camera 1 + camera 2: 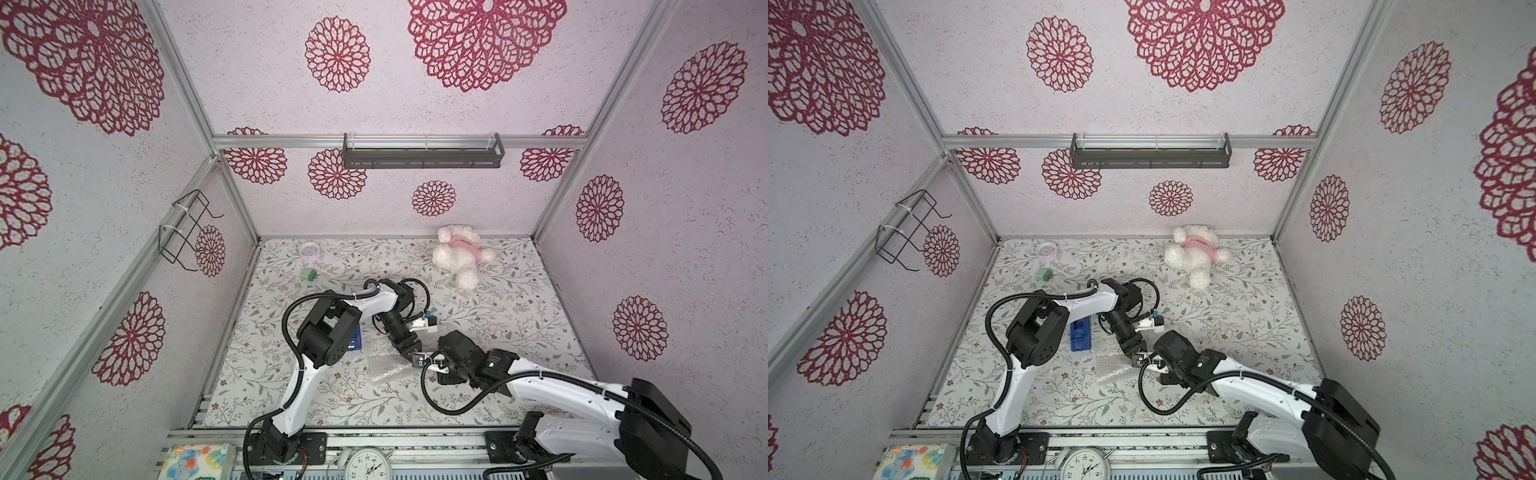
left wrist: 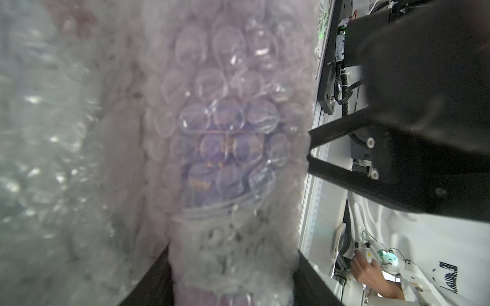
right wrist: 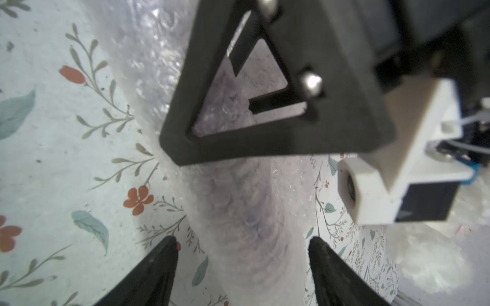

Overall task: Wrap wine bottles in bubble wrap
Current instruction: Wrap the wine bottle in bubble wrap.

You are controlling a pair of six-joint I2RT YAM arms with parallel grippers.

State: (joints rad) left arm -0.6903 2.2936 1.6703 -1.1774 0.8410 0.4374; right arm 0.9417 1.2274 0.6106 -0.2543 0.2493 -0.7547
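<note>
1. Jaws of the left gripper (image 2: 232, 250) press on the bubble wrap (image 2: 238, 79) roll from both sides, so it's holding it.
2. Jaws of the right gripper (image 3: 242, 239) sit wide, one on each side of the roll, not touching it.
3. The wine bottle (image 2: 220, 159) shows purple through the wrap, and the bundle lies on the counter (image 1: 498, 316), mid-front.
4. Pose-wise, the left arm (image 1: 303, 395) arches up and folds back down onto the bundle, while the right arm (image 1: 552, 384) stretches low across from the near right corner.
</note>
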